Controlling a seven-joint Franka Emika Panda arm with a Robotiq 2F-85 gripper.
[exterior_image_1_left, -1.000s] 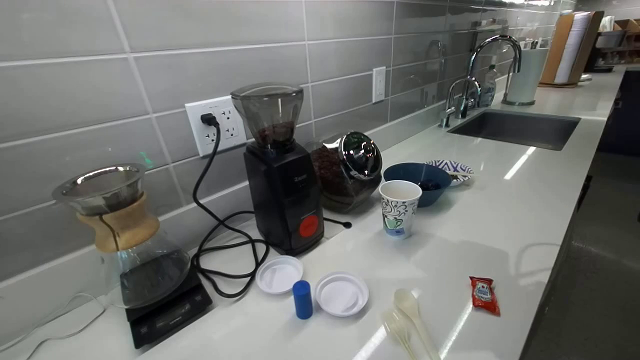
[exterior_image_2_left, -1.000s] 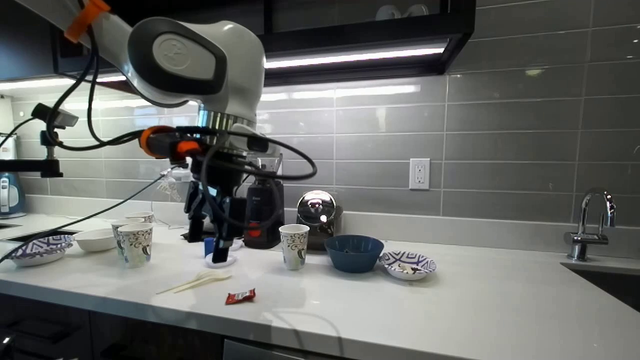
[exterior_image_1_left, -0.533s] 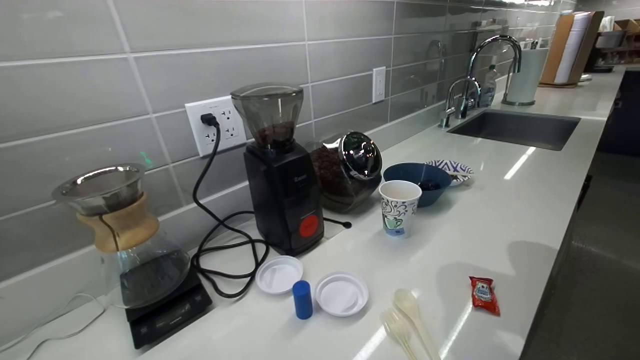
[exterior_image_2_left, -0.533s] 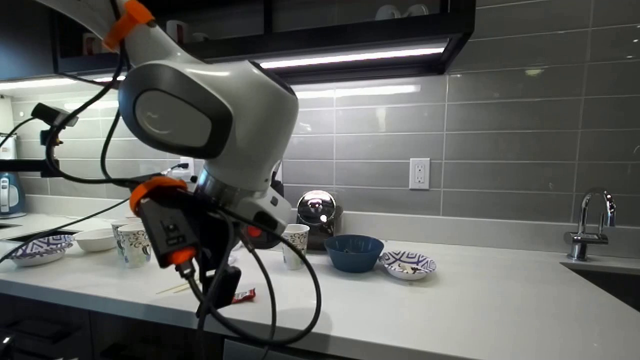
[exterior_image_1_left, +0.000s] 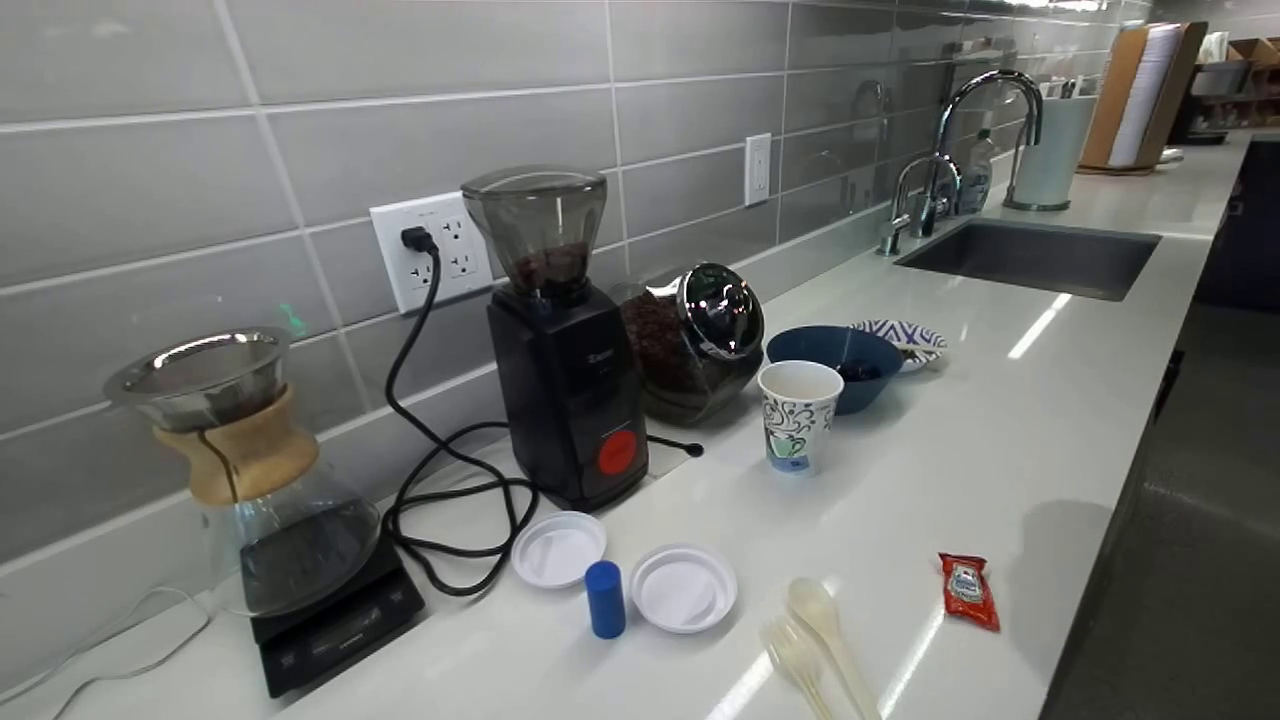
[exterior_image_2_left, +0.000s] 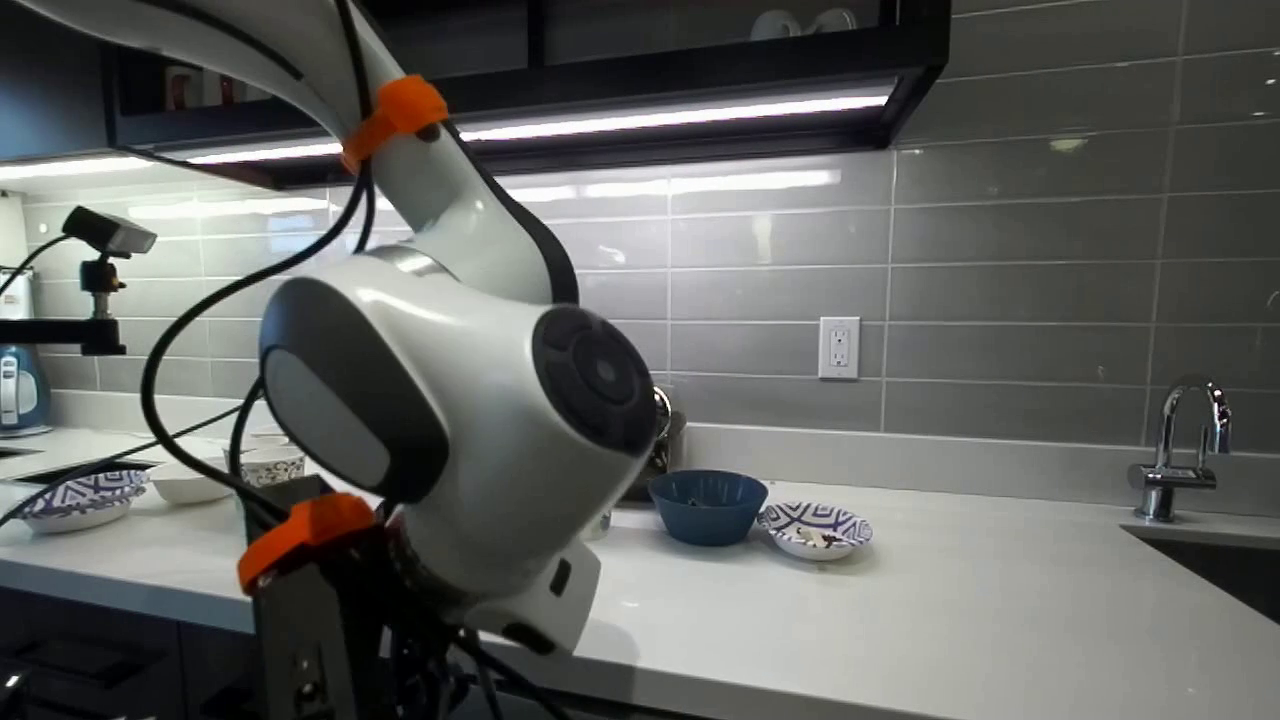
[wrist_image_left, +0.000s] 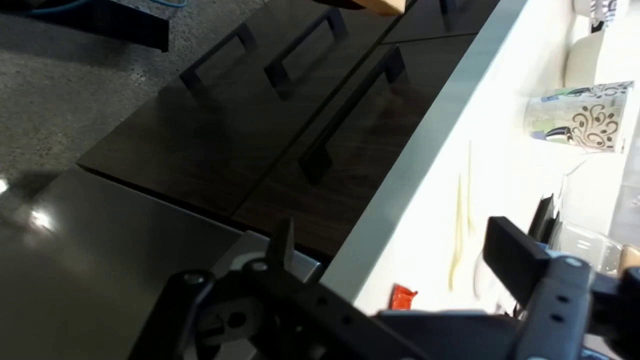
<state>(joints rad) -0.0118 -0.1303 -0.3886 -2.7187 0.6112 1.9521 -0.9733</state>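
Observation:
My gripper (wrist_image_left: 395, 245) is open in the wrist view, its two black fingers wide apart with nothing between them. It is tilted near the counter's front edge, and it does not show clearly in either exterior view. A red packet (exterior_image_1_left: 968, 592) lies on the white counter; in the wrist view its end (wrist_image_left: 401, 297) shows just above the gripper's body. A cream plastic spoon (exterior_image_1_left: 830, 630) and fork (exterior_image_1_left: 797, 665) lie near it. A blue cylinder (exterior_image_1_left: 605, 600) stands upright beside two white lids (exterior_image_1_left: 684, 590) (exterior_image_1_left: 560, 550). A patterned paper cup (exterior_image_1_left: 800, 415) stands upright farther along.
A black grinder (exterior_image_1_left: 570, 390), a bean jar (exterior_image_1_left: 690, 345) and a glass coffee maker (exterior_image_1_left: 270, 520) on a scale (exterior_image_1_left: 340, 635) stand along the wall. A blue bowl (exterior_image_2_left: 708, 508) and a patterned bowl (exterior_image_2_left: 815, 530) stand by them. Dark drawers (wrist_image_left: 320, 110) lie below the counter edge.
The arm has swung down and out toward the counter's front edge. It now covers the grinder, cup and packet in an exterior view, and the gripper has dropped low there. The counter objects have not moved.

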